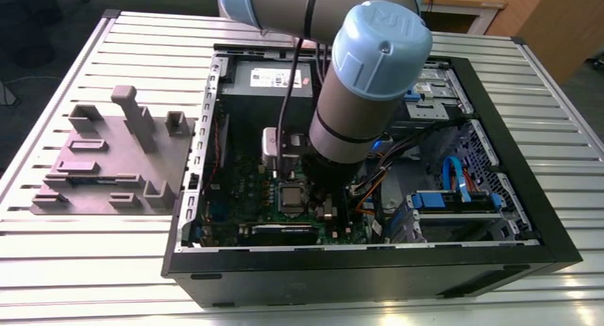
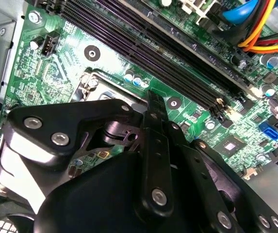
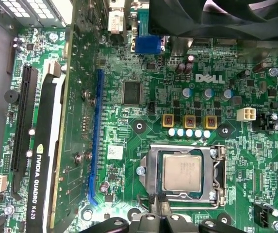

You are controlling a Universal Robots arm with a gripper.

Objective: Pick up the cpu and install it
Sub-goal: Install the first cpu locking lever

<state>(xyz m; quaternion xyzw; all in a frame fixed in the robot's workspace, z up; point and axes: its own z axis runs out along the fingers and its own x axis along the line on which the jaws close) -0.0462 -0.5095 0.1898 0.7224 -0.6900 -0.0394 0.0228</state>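
Cpu (image 3: 182, 174) seated flat in motherboard (image 3: 143, 104) socket, inside open computer case (image 1: 528, 191) on tabletop (image 1: 85, 255). End effector (image 3: 159, 221) positioned just beside socket edge, empty; fingers fully closed.

You've got the cpu (image 3: 183, 170) just ahead of the gripper (image 3: 159, 219) – brushed silvery metal lid, matt, in a shiny steel frame. Gripper links are black, semi-gloss w/ bright metal screws. Motherboard (image 3: 143, 116) beneath is glossy green; memory slots (image 2: 177, 48) nearby – matt black plastic.

Exterior looks down; wrist views hug motherboard (image 3: 143, 126).
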